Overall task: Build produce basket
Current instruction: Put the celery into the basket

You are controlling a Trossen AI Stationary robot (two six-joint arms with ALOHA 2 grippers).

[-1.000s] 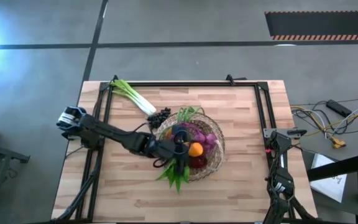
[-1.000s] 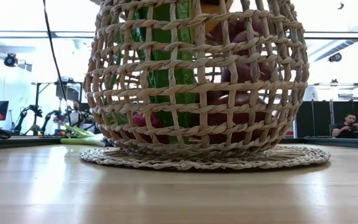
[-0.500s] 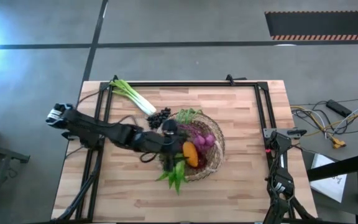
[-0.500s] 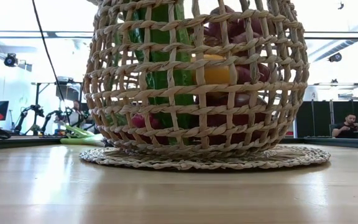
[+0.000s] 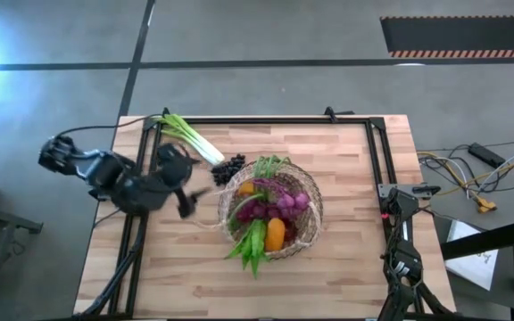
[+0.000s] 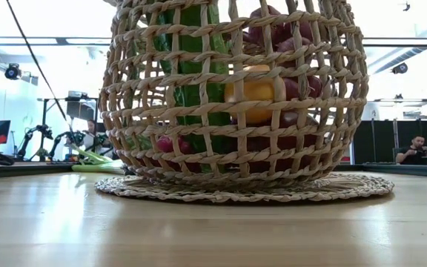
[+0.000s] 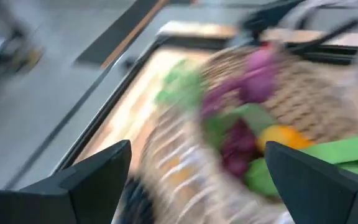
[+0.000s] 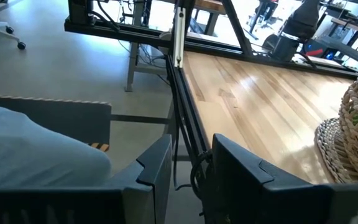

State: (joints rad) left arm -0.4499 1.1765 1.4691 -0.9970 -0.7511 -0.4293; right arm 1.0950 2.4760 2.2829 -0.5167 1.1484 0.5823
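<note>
Leek (image 5: pixel 190 140) lies outside basket (image 5: pixel 309 223), long axis diagonal; your left hand (image 5: pixel 178 169), released and empty, nearest; grapes (image 5: pixel 228 168) between

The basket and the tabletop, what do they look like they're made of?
The rounded pale tan woven basket looks like wicker: open lattice of twisted strands, matte. The light wooden tabletop looks like jointed wood strips, with a slight sheen in the low view.

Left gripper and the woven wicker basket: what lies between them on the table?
In the high view, only bare wooden table separates the left gripper from the pale tan wicker basket. The dark grape bunch lies just beyond that line, beside the white-green leek.
</note>
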